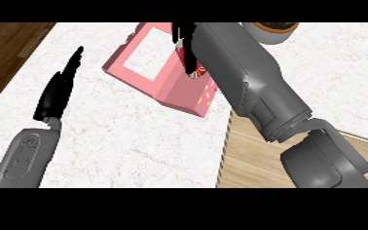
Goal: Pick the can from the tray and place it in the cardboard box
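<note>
Far left: strip of wooden floor (18, 44) beyond the edge of the counter (129, 136). Counter top is white, marbled.

Left forearm (25, 156) comes in from the lower left corner, grey. Left hand (57, 90) sits above it, black, fingers straight and pressed together, pointing up and slightly right. It holds nothing and touches nothing. It is well apart from the box.

Centre: pink box (161, 85) lies on the counter, turned at an angle, open side up, pale inside. Small coloured marks show on its lower right flap.

Right hand (185, 33) hangs over the box's right part, near the upper rim. Its black fingers run downward and close round the can (201, 71). Only slivers of the can show, red with some white, between the fingers and the forearm. The can is held in the hand over the right side of the box, off the tray. Cannot tell whether its base touches the box floor.

Right forearm (244, 73), grey and bulky, crosses from the lower right up to the hand and hides the box's right edge.

Lower right: wooden tray (248, 156) with a pale rim, partly under the arm, just beside the box's lower corner.

Top right: grey bowl (277, 35) with dark contents, cut off by the view's edge.
</note>
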